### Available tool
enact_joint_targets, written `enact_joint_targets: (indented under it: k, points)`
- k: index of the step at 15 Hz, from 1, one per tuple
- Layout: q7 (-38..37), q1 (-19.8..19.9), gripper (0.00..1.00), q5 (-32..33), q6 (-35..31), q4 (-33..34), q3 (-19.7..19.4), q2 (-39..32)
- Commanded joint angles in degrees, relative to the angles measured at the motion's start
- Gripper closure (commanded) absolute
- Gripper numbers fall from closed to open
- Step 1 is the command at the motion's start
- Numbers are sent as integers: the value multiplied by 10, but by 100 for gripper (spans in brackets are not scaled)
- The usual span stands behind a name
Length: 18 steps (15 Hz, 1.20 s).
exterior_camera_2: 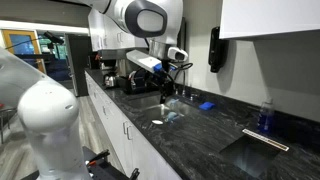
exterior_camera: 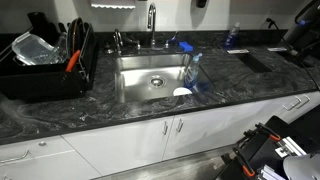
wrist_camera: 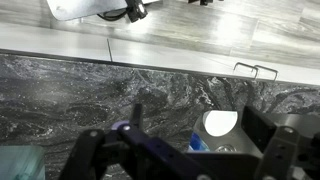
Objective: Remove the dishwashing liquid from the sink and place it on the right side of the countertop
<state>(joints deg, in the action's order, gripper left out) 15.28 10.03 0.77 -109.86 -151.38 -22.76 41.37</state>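
The dishwashing liquid (exterior_camera: 193, 68) — a slim clear bottle tinted blue — leans tilted at the right end of the steel sink (exterior_camera: 140, 72). The dark veined bench (exterior_camera: 60, 115) surrounds the basin.

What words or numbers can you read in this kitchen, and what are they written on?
No words, numbers or signs can be read in any view.
Dishwashing liquid in the sink: any label is too small and blurred to read.
Blue bottle on the countertop: also too blurred to read.
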Motion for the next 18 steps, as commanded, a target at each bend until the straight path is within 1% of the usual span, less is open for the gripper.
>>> enact_joint_targets:
  k: [1, 10, 11, 12, 14, 15, 18]
  points:
    - [8, 13, 0, -9, 1, 1, 11, -4]
    - [9, 10, 0, -10, 5, 4, 12, -9]
    - [-2, 8, 0, -15, -1, 2, 18, -11]
    - [-19, 8, 0, -24, -24, -8, 26, -6]
    - [-37, -4, 0, -47, -45, -18, 44, -4]
    - [-44, -11, 0, -57, -53, -24, 56, -3]
    - [-77, -30, 0, -84, -112, -48, 99, -4]
